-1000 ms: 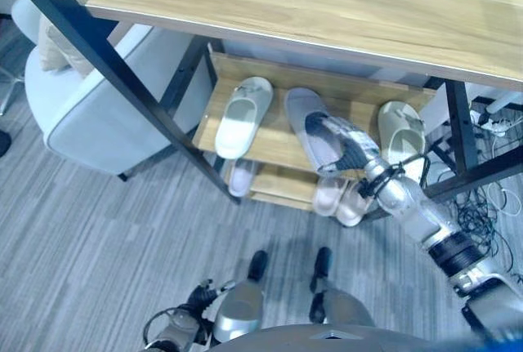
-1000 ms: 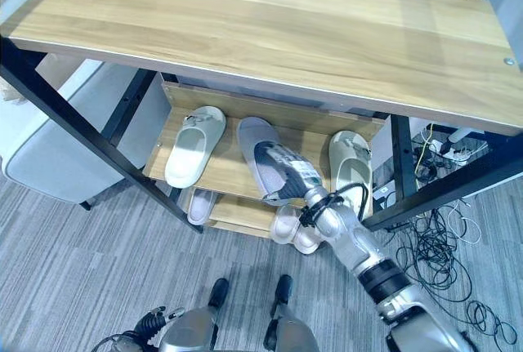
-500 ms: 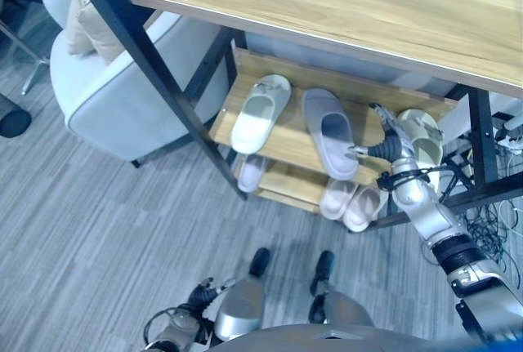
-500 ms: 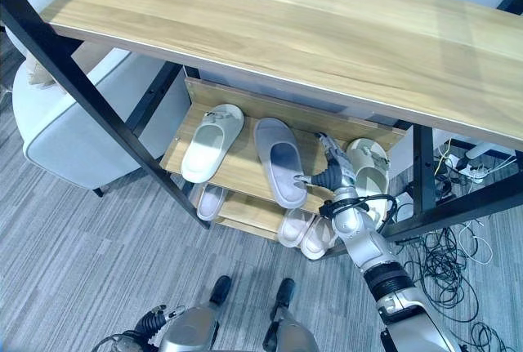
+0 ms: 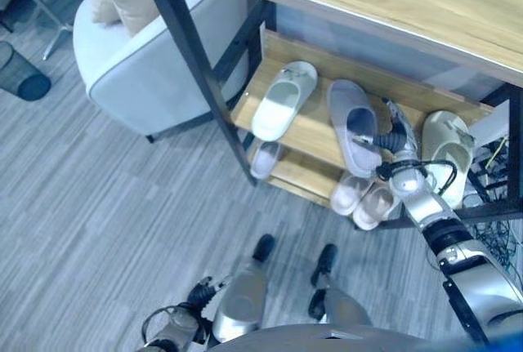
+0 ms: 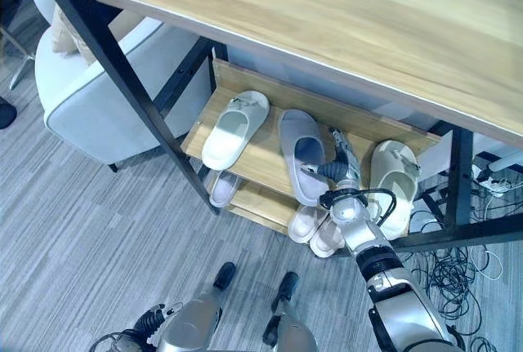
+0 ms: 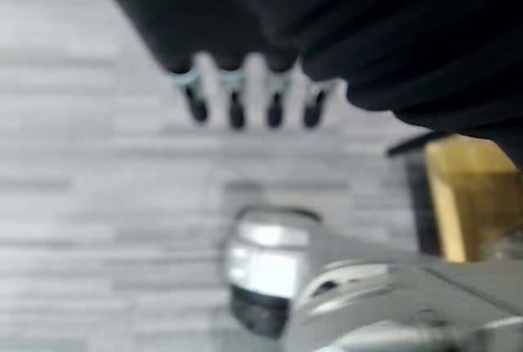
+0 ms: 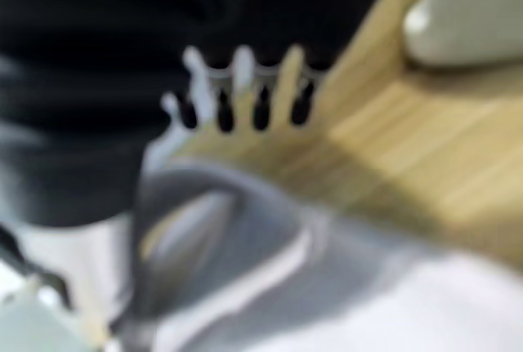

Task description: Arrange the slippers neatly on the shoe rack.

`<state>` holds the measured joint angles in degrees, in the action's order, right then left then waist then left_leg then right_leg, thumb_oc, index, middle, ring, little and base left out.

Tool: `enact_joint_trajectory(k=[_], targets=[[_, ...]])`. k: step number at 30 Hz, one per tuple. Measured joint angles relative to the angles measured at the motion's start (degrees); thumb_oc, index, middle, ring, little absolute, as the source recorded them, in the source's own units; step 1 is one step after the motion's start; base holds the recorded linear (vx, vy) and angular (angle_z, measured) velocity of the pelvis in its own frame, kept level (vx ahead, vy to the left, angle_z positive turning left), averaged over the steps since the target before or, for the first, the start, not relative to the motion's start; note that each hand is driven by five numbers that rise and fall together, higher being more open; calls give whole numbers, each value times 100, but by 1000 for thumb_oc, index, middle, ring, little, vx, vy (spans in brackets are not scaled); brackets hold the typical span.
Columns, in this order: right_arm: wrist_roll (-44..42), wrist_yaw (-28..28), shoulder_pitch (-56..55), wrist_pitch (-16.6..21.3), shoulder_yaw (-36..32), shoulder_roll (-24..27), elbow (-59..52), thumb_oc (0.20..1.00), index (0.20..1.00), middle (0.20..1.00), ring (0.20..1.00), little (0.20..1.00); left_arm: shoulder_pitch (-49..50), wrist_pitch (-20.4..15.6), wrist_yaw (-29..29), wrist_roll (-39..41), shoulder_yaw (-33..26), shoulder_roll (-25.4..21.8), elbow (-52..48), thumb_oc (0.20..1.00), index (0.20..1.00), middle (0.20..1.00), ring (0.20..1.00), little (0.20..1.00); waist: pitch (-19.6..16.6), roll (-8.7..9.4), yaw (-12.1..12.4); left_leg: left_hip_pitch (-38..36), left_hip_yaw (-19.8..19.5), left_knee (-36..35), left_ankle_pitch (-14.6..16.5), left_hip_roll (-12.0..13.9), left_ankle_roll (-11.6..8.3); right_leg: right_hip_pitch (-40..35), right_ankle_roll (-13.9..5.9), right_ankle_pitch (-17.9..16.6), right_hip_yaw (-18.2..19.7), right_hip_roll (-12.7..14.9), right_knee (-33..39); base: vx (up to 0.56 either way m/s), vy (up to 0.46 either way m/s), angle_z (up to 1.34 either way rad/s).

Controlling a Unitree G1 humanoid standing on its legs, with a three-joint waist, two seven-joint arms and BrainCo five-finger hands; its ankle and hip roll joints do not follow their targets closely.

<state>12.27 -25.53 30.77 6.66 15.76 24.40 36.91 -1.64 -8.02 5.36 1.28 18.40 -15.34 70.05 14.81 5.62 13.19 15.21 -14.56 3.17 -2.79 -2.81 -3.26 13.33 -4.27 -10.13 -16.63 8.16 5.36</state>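
A grey slipper (image 5: 353, 126) lies flat in the middle of the shoe rack's upper shelf (image 5: 315, 130), under a wooden table. To its left lies a white slipper (image 5: 283, 100), to its right a pale green one (image 5: 447, 154). Pale pink slippers (image 5: 364, 199) sit on the lower shelf, with one more (image 5: 263, 160) at its left end. My right hand (image 5: 395, 134) is open at the grey slipper's right side, fingers (image 8: 245, 95) straight over the shelf, thumb toward the slipper. My left hand (image 7: 234, 99) hangs low over the floor, open.
The tabletop (image 5: 392, 1) overhangs the rack, and a black slanted table leg (image 5: 200, 82) stands just left of it. A grey armchair (image 5: 151, 58) is further left, with a black bin (image 5: 20, 82) beyond. Loose cables (image 6: 458, 274) lie on the floor at the right.
A second ago my right hand was open over the grey slipper on the shelf. The slipper still lies flat and the hand is now off it, beside it. The camera has shifted.
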Motion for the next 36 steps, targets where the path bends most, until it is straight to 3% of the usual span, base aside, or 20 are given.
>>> enact_joint_trajectory(k=[11, 12, 13, 14, 18, 25, 31, 36], targets=[[-422, -385, 859, -60, -220, 103, 696, 1000, 1000, 1000, 1000, 1000, -207, -18, 122, 63, 249, -33, -18, 1000, 1000, 1000, 1000, 1000, 363, -52, 65, 382, -94, 232, 78, -66, 34, 217, 10, -31, -88, 0, -2, 6, 19, 6], [-447, -418, 989, -44, -222, 124, 784, 733, 733, 733, 733, 733, -241, -21, 131, 104, 306, -30, -25, 1000, 1000, 1000, 1000, 1000, 418, -90, 59, 406, -100, 281, 107, -73, 31, 217, 12, -30, -94, -1, -3, 0, 0, 0], [-500, -453, 1032, -30, -226, 142, 803, 388, 388, 388, 388, 388, -273, -17, 132, 156, 339, -15, -23, 1000, 1000, 1000, 1000, 1000, 442, -118, 60, 422, -104, 303, 121, -76, 23, 218, 13, -30, -100, -1, -3, 11, 16, 4], [-592, -506, 1087, -5, -226, 145, 802, 216, 216, 216, 216, 216, -300, -18, 135, 175, 365, -2, -20, 1000, 1000, 1000, 1000, 1000, 468, -160, 48, 430, -124, 304, 128, -82, 13, 218, 18, -26, -118, 1, -3, 8, 19, 5], [-661, -633, 1133, -22, -414, 192, 721, 200, 200, 200, 200, 200, -330, -13, 143, 206, 368, 74, -14, 1000, 1000, 1000, 1000, 1000, 491, -182, 46, 452, -148, 312, 134, -79, 4, 235, 29, -17, -133, -6, -2, 28, 30, 3], [-349, -554, 15, -32, -495, 108, -1090, 200, 200, 200, 200, 200, -391, -2, 218, 212, 356, 85, -22, 1000, 1000, 1000, 1000, 1000, 529, -115, 15, 439, -145, 301, 140, -102, 5, 225, 69, -42, -131, -7, -4, 4, 9, 0], [-259, -288, -920, 142, -586, -163, -2525, 200, 200, 200, 200, 200, -427, 37, 234, 215, 208, 99, -3, 1000, 1000, 1000, 1000, 1000, 556, -4, -150, 375, -49, 303, 156, -117, 39, 195, 53, -60, -48, 27, -5, 14, 31, -5], [169, 120, -1739, 251, -273, -100, -3508, 200, 200, 200, 200, 200, -435, 39, 248, 214, 52, 125, 12, 1000, 1000, 1000, 1000, 1000, 521, 166, -448, 350, 136, 451, 234, -157, 122, 185, 8, -52, 138, 64, -4, 0, 44, -16]])
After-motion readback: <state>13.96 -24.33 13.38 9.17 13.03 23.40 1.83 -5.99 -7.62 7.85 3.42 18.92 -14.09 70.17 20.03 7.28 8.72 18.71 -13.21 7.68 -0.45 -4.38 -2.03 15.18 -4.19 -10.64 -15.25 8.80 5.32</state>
